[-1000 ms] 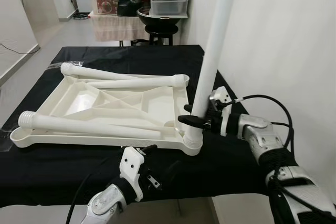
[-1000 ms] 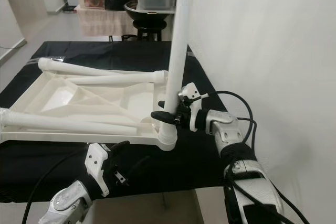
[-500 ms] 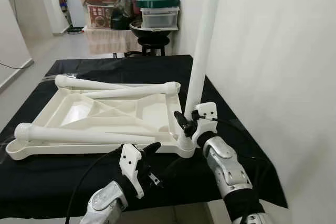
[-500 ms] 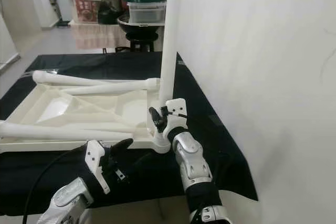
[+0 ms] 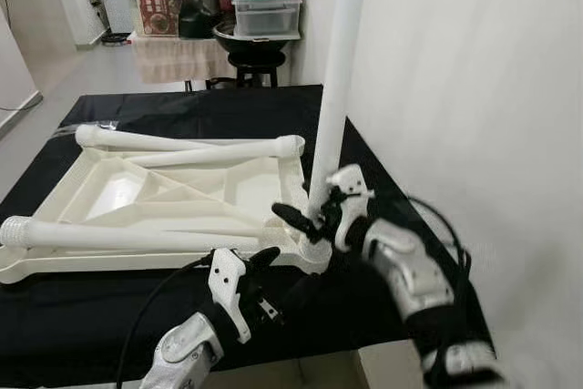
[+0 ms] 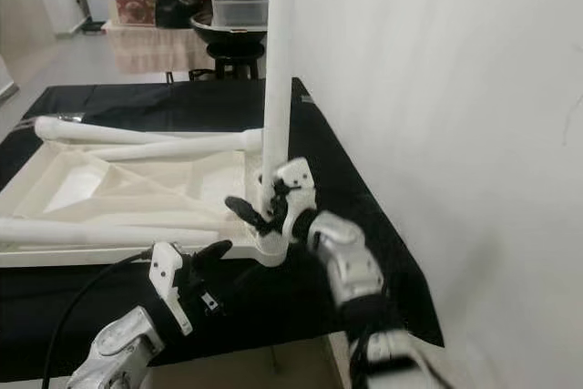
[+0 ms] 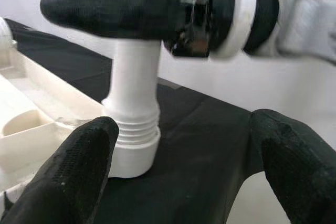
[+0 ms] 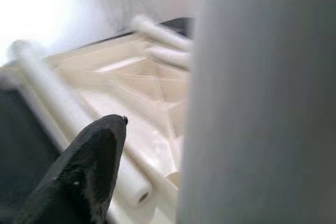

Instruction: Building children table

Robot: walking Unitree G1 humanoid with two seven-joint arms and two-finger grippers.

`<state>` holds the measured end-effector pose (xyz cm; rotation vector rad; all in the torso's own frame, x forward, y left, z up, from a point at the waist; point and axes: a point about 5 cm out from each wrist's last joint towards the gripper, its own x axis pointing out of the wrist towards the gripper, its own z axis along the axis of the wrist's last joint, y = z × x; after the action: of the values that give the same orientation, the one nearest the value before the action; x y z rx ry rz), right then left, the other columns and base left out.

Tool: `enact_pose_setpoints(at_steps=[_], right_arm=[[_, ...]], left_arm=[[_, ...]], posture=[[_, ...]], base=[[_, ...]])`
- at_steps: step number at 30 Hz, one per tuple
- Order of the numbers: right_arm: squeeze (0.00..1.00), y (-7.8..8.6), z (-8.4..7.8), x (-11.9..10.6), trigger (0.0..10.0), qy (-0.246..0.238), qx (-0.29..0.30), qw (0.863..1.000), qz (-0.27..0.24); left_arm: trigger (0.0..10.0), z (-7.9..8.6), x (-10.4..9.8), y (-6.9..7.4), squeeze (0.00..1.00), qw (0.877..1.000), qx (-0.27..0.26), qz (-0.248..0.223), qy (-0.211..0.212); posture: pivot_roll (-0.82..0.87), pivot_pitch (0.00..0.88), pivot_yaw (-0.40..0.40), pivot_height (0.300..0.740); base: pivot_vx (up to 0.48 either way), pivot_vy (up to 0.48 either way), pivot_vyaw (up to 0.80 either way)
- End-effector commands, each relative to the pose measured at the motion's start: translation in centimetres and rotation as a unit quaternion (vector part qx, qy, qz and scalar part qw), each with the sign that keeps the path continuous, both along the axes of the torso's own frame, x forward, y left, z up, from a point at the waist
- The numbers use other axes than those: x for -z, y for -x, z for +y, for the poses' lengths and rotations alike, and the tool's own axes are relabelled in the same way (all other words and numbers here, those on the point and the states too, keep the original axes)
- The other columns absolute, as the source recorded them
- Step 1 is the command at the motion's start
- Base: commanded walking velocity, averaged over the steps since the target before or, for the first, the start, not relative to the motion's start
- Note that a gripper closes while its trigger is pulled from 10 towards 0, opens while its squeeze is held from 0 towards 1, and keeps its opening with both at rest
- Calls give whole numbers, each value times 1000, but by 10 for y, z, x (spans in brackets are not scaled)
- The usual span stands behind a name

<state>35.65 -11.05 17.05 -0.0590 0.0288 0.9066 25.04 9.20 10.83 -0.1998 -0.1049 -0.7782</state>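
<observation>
Your right gripper [image 5: 305, 219] sat at centre frame, its fingers spread around the base of the upright table leg [image 5: 333, 97] without clamping it; the leg stood in the near right corner of the upturned tabletop [image 5: 173, 198]. Your left gripper [image 5: 260, 275] hovered open, lower centre, empty

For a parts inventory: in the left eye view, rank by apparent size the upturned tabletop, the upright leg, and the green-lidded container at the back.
1. Upturned tabletop, by far the largest.
2. Upright leg, long but thin.
3. Green-lidded container, smallest as seen, though it stands much farther from the camera, so its true size is unsure.
</observation>
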Motion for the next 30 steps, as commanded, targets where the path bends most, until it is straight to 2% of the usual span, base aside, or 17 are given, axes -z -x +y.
enact_pose_setpoints(at_steps=[1, 4, 8, 9, 10, 11, 15, 22, 26, 27, 28, 29, 30], right_arm=[[0, 2, 4, 4, 10000, -2, -30, 1000, 6], [0, 0, -6, -1, 10000, 36, -107, 994, 7], [0, -6, -12, -7, 10000, 40, -127, 991, 16], [0, -7, -14, -9, 3020, 40, -132, 990, 19], [0, -7, -14, -9, 3020, 40, -132, 990, 19], [0, -10, -16, -10, 0, 34, -135, 990, 25], [0, -14, -22, -10, 0, 30, -135, 990, 37], [0, -13, -33, 1, 0, 27, -126, 990, 53], [0, -5, -44, 12, 0, 42, -123, 990, 46], [0, 0, -49, 22, 0, 46, -98, 993, 54], [0, 0, -49, 22, 0, 46, -98, 993, 54], [0, 5, -49, 33, 0, 48, -61, 995, 65], [0, 7, -43, 55, 0, 61, 129, 987, 79]], left_arm=[[10000, -3, 4, 1, 0, 1000, 6, 10, 4], [10000, -3, 4, 0, 0, 1000, 6, 10, 5], [10000, -3, 4, 0, 0, 1000, 6, 10, 4], [10000, -4, 4, 0, 0, 1000, 6, 10, 4], [10000, -4, 4, 0, 0, 1000, 6, 10, 4], [10000, -4, 4, 0, 0, 1000, 7, 10, 4], [10000, -4, 5, 0, 0, 1000, 7, 10, 4], [10000, -5, 5, 1, 0, 1000, 7, 9, 2], [10000, -4, 5, 2, 0, 1000, 4, 7, -4], [10000, -3, 5, 3, 0, 1000, 1, 6, -9], [10000, -3, 5, 3, 0, 1000, 1, 6, -9], [10000, -1, 6, 5, 0, 1000, 0, 5, -12], [10000, 2, 6, 6, 0, 1000, -1, 5, -15]], posture=[[24, 0, -87, 740], [30, 0, -92, 740], [38, 0, -97, 740], [46, 0, -104, 740], [46, 0, -104, 740], [49, 0, -106, 740], [55, 0, -111, 740], [61, 0, -111, 740], [62, 0, -109, 740], [52, 0, -105, 740], [52, 0, -105, 740], [46, 0, -102, 740], [42, 0, -90, 740]], base=[[0, 0, 0], [0, 0, 0], [0, 0, 0], [0, 0, 0], [0, 0, 0], [0, 0, 0], [0, 0, 0], [0, 0, 0], [0, 0, 0], [0, 0, 0], [0, 0, 0], [0, 0, 0], [0, 0, 0]])
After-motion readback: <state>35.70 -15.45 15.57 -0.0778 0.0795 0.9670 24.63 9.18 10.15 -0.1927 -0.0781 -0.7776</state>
